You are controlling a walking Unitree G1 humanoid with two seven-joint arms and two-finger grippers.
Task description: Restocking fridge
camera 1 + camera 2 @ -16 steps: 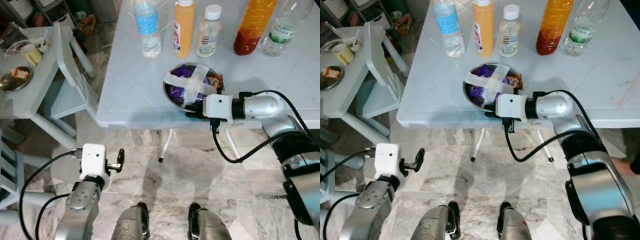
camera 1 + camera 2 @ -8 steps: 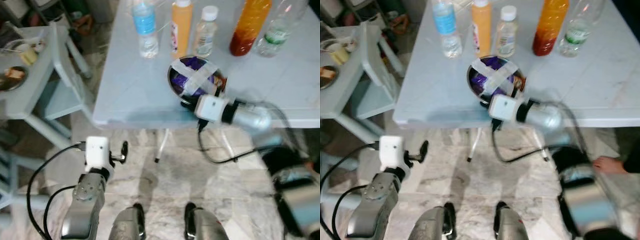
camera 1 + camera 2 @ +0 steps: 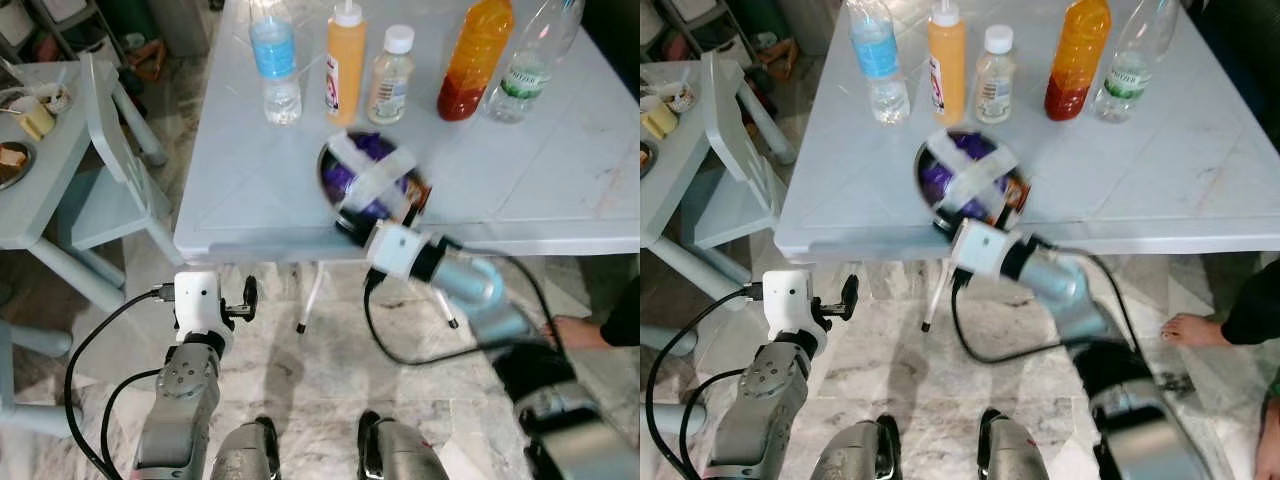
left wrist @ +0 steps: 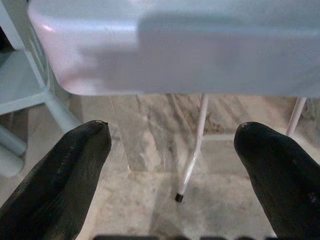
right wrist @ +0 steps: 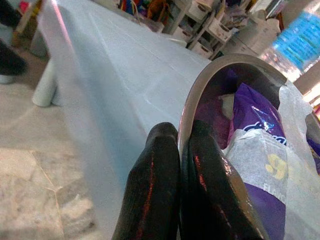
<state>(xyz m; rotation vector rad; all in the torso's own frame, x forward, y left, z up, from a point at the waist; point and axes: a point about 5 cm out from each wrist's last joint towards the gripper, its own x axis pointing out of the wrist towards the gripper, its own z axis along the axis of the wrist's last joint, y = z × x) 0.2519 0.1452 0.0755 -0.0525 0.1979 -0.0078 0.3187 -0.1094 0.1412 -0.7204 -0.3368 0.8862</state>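
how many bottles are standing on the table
5, in a row along the far side: blue-label water bottle at the left, orange squeeze bottle, small white-capped bottle, tall orange-red drink bottle, clear green-label bottle at the right. More may stand beyond the frame.

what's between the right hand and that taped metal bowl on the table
Nothing visible. The right hand is already shut on the rim of the round metal bowl crossed with white tape and holding purple packets, at the near edge of the pale blue table. One finger sits inside the rim, one outside.
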